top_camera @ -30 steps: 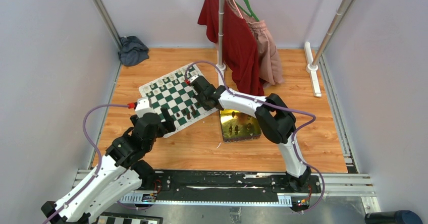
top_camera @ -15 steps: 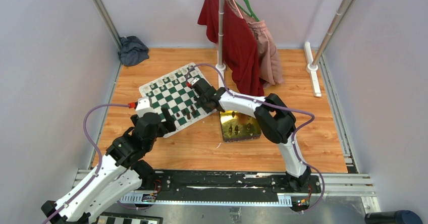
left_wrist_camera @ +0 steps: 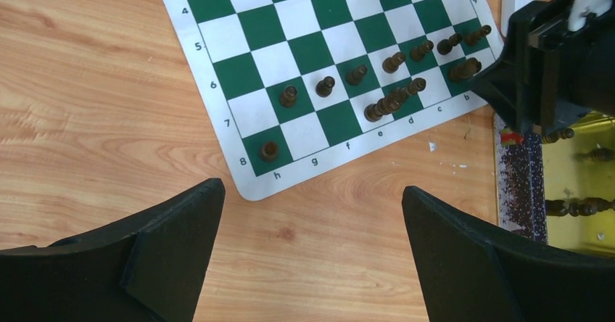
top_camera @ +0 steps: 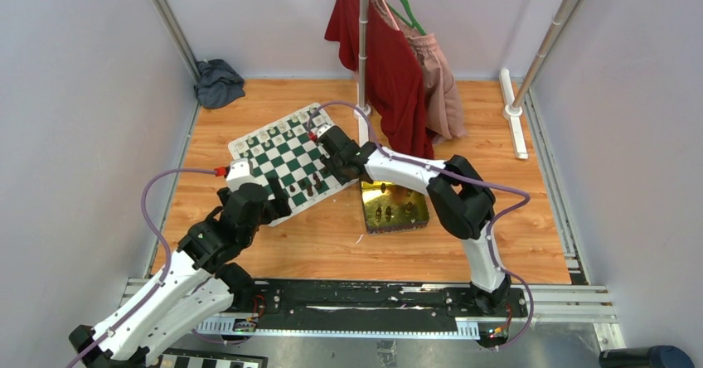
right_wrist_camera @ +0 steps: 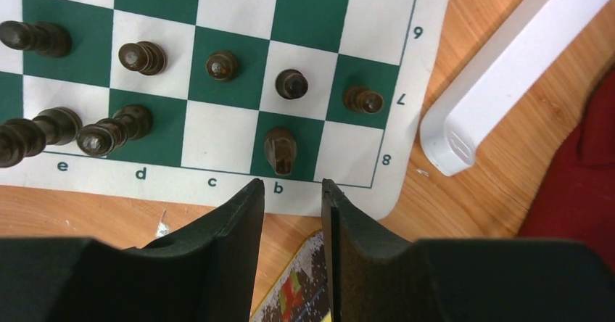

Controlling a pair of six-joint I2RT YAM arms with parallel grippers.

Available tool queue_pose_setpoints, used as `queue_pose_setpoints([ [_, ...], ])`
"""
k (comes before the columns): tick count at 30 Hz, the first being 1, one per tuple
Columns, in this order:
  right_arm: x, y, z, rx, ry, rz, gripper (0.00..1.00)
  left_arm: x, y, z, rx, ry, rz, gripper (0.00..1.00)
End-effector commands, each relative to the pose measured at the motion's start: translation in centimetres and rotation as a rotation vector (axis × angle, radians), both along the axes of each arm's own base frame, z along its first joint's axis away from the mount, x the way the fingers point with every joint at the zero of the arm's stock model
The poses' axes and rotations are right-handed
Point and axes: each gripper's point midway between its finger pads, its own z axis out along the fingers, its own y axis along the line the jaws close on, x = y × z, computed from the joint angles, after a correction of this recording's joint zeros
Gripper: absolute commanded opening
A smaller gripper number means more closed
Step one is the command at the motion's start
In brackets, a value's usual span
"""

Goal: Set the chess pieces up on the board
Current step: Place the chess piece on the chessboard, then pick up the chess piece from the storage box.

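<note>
The board [top_camera: 286,157] lies tilted on the wooden floor. Cream chess pieces [top_camera: 267,138] line its far side and dark chess pieces [left_wrist_camera: 395,101] partly fill the two rows at its near side. My right gripper [right_wrist_camera: 291,186] is slightly open and empty over the border at column b, just short of a dark piece [right_wrist_camera: 281,150] on b8; it also shows in the top view [top_camera: 341,169]. My left gripper [left_wrist_camera: 312,191] is wide open and empty over bare wood by the h8 corner, where one dark piece [left_wrist_camera: 269,150] stands.
A gold-green tin [top_camera: 394,206] holding a few dark pieces [left_wrist_camera: 569,207] lies right of the board. A white rack foot [right_wrist_camera: 500,68] sits by the a8 corner. A clothes rack with a red garment [top_camera: 385,70] stands behind. A grey cloth [top_camera: 218,82] lies at the far left.
My right gripper has drifted slightly toward the board's near right edge and its elbow has shifted right. My left arm has barely moved. No piece has visibly moved.
</note>
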Motion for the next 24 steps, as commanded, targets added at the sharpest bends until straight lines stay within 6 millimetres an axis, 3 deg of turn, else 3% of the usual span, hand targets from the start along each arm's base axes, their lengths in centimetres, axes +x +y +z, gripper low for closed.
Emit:
queue_pose_setpoints([
  [1, -0.1, -1.3, 2.6, 0.003, -0.037, -0.022, 0.40, 0.1, -0.2, -0.1, 0.006, -0.001, -0.006, 1.00],
  [8, -0.9, -2.7, 5.6, 0.025, -0.067, -0.042, 0.46, 0.5, -0.3, 0.3, 0.008, -0.004, -0.001, 1.00],
  [16, -2.7, -5.9, 9.1, 0.047, -0.105, -0.104, 0.53, 0.9, -0.5, 0.5, 0.006, -0.012, 0.008, 1.00],
  [24, -4.4, -9.9, 9.5, 0.023, -0.116, -0.208, 0.58, 1.3, -1.1, 0.5, -0.006, -0.011, 0.005, 1.00],
])
